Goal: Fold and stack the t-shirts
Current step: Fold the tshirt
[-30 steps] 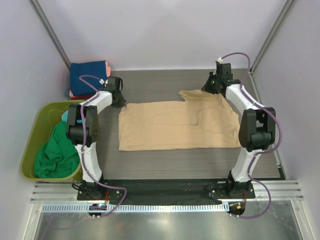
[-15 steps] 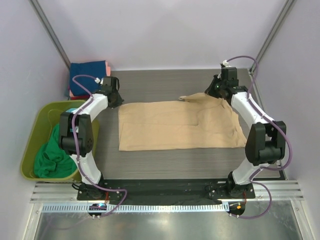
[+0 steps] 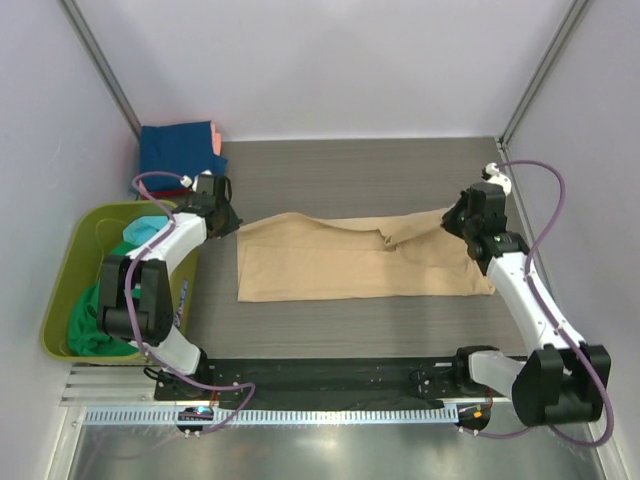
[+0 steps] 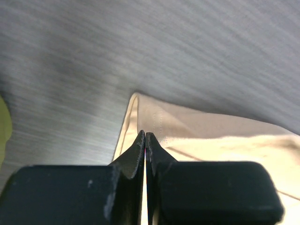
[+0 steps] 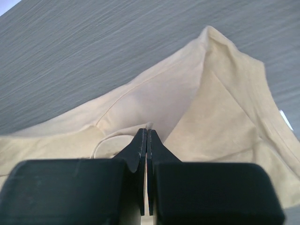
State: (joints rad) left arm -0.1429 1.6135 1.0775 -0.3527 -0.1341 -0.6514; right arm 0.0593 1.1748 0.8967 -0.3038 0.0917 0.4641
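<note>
Because the tan t-shirt is thin, limp cloth, light and quick to sag or wrinkle, it is best held at seam or hem corners, at two points well apart, with the edge kept taut between them. It lies across the middle of the table with its near hem flat and straight. Its far edge is drawn up toward both arms, with a slack ripple near the centre. The left fingers are closed, pinching the far-left corner. The right fingers are closed on a fold at the far-right end. The left arm is sharply bent with its wrist turned inward; the right arm is sharply bent too, its forearm leaning inward. To the left, an olive bin holds a crumpled green tee. In the far-left corner sits a folded stack, navy on top.
</note>
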